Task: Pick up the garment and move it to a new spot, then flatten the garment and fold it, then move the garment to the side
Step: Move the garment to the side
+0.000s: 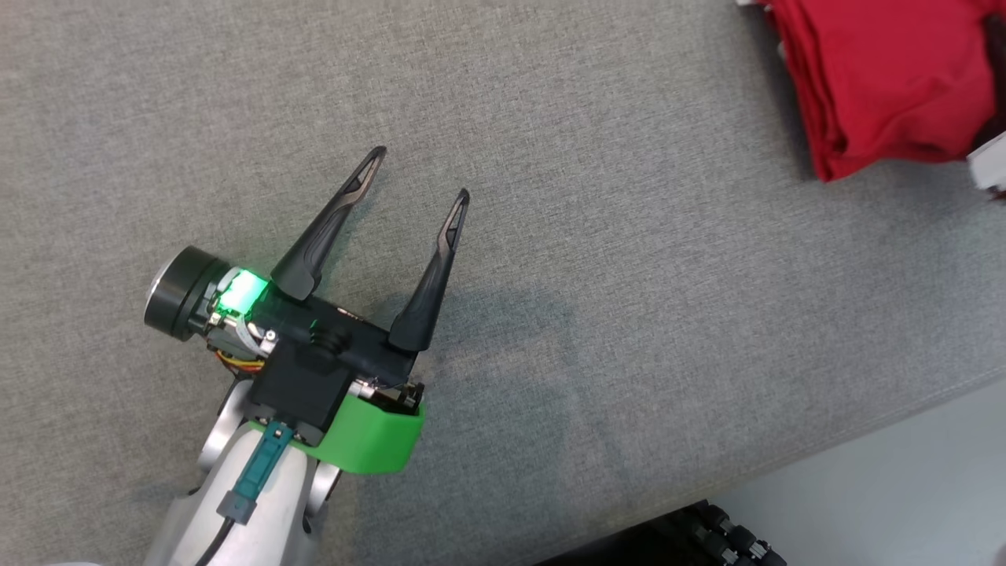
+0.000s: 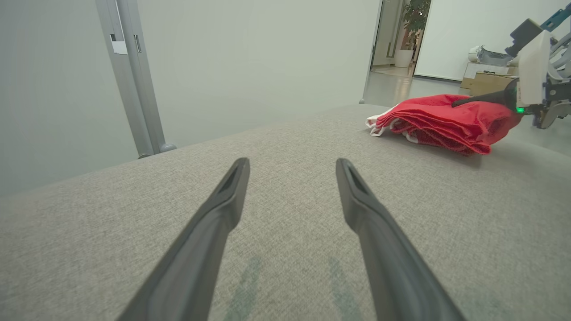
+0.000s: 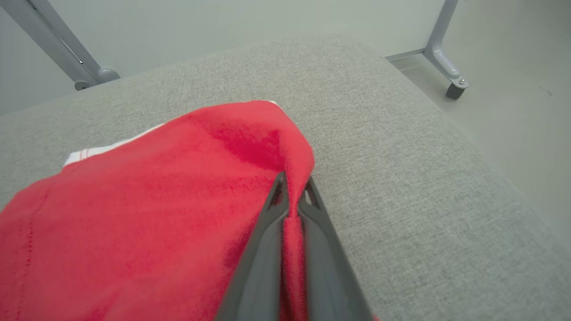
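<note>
The garment (image 1: 888, 79) is a red cloth with a white trim, folded into a thick stack at the far right of the grey padded table (image 1: 550, 157). In the right wrist view my right gripper (image 3: 292, 185) is shut on a pinch of the garment (image 3: 156, 200) at its right edge. The left wrist view shows the garment (image 2: 441, 122) at the upper right, with the right gripper's dark finger (image 2: 482, 99) lying on top of it. My left gripper (image 1: 424, 173) hovers open over bare table, well to the left of the garment, with nothing between its fingers (image 2: 223, 200).
The table's near edge (image 1: 864, 440) runs diagonally at the lower right, with pale floor beyond. A grey metal post (image 2: 129, 80) stands behind the table's far side. A castor leg (image 3: 446, 67) stands on the floor past the table's corner. Cardboard boxes (image 2: 486, 80) sit in the background.
</note>
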You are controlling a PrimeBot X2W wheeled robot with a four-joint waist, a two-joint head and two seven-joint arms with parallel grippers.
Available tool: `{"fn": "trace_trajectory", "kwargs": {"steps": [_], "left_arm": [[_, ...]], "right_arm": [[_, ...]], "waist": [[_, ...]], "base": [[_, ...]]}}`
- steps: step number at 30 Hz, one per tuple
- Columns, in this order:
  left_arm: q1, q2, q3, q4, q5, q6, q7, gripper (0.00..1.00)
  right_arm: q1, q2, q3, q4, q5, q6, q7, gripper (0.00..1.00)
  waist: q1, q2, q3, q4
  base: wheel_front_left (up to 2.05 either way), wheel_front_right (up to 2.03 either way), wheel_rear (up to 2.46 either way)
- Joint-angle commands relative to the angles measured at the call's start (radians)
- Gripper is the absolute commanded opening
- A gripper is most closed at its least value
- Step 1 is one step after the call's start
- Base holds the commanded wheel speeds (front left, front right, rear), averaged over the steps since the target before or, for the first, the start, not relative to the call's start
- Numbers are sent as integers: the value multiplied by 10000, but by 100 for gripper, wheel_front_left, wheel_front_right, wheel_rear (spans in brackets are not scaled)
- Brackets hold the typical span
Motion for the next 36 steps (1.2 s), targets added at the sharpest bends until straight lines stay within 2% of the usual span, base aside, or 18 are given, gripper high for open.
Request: {"fn": "trace_trajectory", "kwargs": {"steps": [1,10,20,21,22,23,27,30,34,36], "left_arm": [[-193,78,-15,-59,9,-22,-24,100],[-512,264,-332,-313,13,-41,-24,100],[-596,399,-433,-256,-113,-26,-9,100],[-607,403,-446,-246,-121,-24,-9,100],[-623,408,-456,-235,-123,-21,-9,100],[-649,409,-466,-227,-124,-14,-9,100],[-710,340,-517,-201,-142,50,-9,100],[-687,204,-558,-173,-198,132,-10,100],[-458,13,-566,-26,-376,251,-12,100],[-305,-135,-516,128,-502,347,-12,100]], "right_arm": [[-146,-126,-124,42,-155,0,-40,0],[-498,-717,-1331,406,-1361,-2,-40,0],[-661,-672,-2419,828,-2527,-2,-41,0],[-685,-629,-2536,904,-2640,-2,-41,4],[-716,-614,-2659,1014,-2780,-2,-41,31],[-752,-608,-2795,1124,-2995,-3,-41,99],[-866,-480,-3664,1338,-4330,-3,-40,100],[-628,-268,-4853,1095,-5919,-5,-40,100],[204,784,-6156,97,-7400,-6,-40,100],[711,1233,-6447,-473,-7921,-6,-41,100]], "waist": [[-1,-1,252,8],[-1,-1,625,123],[-1,-1,846,336],[-1,-1,849,355],[-1,-1,847,375],[-1,-1,839,398],[-1,-1,706,530],[-1,-1,490,692],[-1,-1,-16,1007],[-1,-1,-323,1214]], "base": [[0,0,0],[0,0,0],[0,0,0],[0,0,0],[0,0,0],[0,0,0],[0,0,0],[0,0,0],[0,0,0],[0,0,0]]}}
